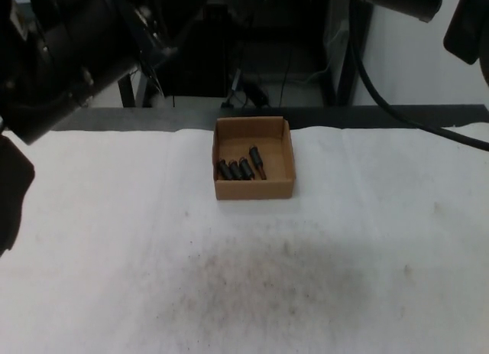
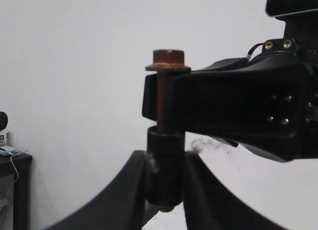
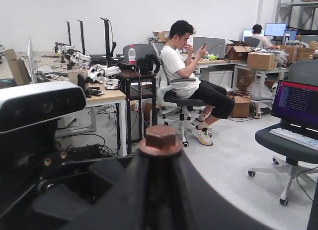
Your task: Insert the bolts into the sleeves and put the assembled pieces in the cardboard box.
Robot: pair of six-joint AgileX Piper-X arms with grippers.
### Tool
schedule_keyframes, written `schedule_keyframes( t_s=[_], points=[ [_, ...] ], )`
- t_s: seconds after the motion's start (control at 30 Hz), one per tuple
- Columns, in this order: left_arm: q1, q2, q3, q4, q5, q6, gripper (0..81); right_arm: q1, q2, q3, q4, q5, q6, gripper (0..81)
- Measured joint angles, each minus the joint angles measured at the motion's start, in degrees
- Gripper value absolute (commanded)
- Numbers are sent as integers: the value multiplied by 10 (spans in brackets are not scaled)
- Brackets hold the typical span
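Note:
The cardboard box [image 1: 253,188] sits at the back middle of the bench, with several dark assembled pieces [image 1: 238,169] lying in it. Both arms are raised above the bench. In the left wrist view my left gripper [image 2: 165,176] is shut on a black sleeve [image 2: 164,140] held upright. A copper-headed bolt [image 2: 168,61] stands partly in the sleeve's top, its shank still showing above it. My right gripper [image 2: 158,98] is shut on that shank from the side. In the right wrist view the bolt head [image 3: 160,137] pokes up between the right gripper [image 3: 160,163] fingers.
A white cloth [image 1: 344,239] covers the bench, with a dark smudge [image 1: 267,277] in front of the box. A black cable [image 1: 412,118] crosses the back right corner. Dark arm parts [image 1: 61,56] hang over the back left.

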Motion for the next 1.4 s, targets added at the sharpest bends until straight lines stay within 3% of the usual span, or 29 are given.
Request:
schedule_keyframes(
  t_s=[0.2, 0.27, 0.43, 0.5, 1.13, 1.23, 1.33, 1.37, 1.4],
  points=[
    [0, 0, 0, 0, -1, -5, 3, 0, 0, 0, 0, 0, 0, 34],
    [0, 0, 0, 0, -1, -5, 3, 0, 0, 0, 0, 0, 0, 110],
    [0, 0, 0, -8, -13, -6, 3, 0, 0, 0, 0, 0, 1, 387],
    [0, 0, 0, -11, -14, -7, 3, 0, 0, 0, 4, -1, 1, 440],
    [0, 0, 0, 9, -17, -7, 3, 0, 0, 0, -30, -2, 1, 441],
    [0, 0, 0, 25, -17, -7, 3, 0, 0, 0, -31, -2, 5, 385],
    [0, 0, 0, 46, -18, -9, 3, 0, 0, 0, -31, -2, 15, 156],
    [0, 0, 0, 59, -18, -8, 3, 0, 0, 0, -31, -2, 22, 47],
    [0, 0, 0, 73, -18, -8, 3, 0, 0, 0, -31, -2, 29, 3]
  ],
)
